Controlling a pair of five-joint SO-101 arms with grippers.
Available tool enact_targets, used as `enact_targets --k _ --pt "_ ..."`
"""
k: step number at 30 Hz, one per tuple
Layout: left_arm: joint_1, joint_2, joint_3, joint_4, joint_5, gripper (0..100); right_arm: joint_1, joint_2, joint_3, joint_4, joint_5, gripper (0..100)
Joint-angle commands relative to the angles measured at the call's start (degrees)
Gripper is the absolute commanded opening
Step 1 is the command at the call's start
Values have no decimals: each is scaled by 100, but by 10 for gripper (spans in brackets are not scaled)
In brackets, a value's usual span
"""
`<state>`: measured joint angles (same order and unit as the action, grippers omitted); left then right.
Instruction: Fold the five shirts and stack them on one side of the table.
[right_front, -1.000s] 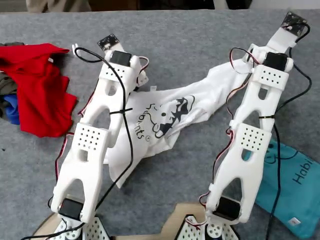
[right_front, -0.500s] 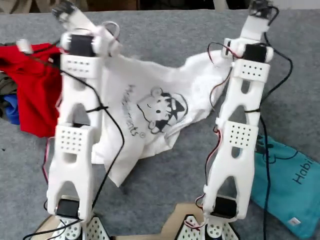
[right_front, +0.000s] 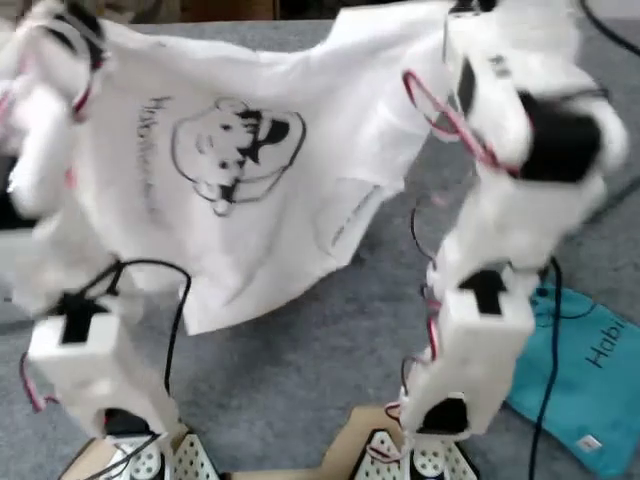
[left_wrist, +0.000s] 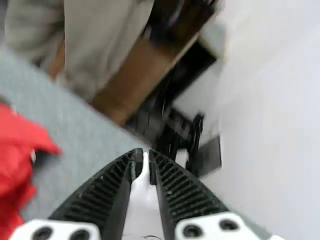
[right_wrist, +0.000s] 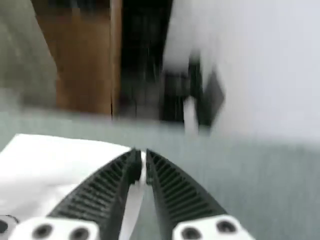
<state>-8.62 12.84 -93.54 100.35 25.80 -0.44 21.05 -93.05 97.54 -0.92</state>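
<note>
The left hand (left_wrist: 144, 164) and right hand (right_wrist: 141, 166) are each clamping the white shirt (right_front: 250, 215) — it is hanging spread above the bench (right_front: 330, 345).

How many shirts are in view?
3. White shirt held up between left gripper and right gripper; teal shirt flat by the right arm's base; red shirt near the left gripper. More may be hidden.

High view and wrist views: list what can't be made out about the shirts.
Table under the white shirt: high view, hidden by the held-up cloth.
Teal shirt: high view, cut off by the right edge, partly under an arm.
Red shirt: left wrist view, cut off by the edge, blurred.
Print on the white shirt: high view, blurred.
</note>
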Motion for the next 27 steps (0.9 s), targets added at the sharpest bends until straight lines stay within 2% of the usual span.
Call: enact_targets --k 1,7,16,22,27 --pt "-273 -936 79 53 -413 18 -145 -1349 -215 0 44 5" --pt "-325 -2448 1591 53 -914 18 -127 -2730 -180 0 70 5" --pt "-334 -4892 4703 44 -1002 18 -110 -3864 -171 9 79 5" --pt "-334 -6070 6066 44 -993 18 -119 -4321 -171 -35 396 5" --pt "-369 -6554 6804 44 -993 18 -119 -4593 -171 -431 686 5"
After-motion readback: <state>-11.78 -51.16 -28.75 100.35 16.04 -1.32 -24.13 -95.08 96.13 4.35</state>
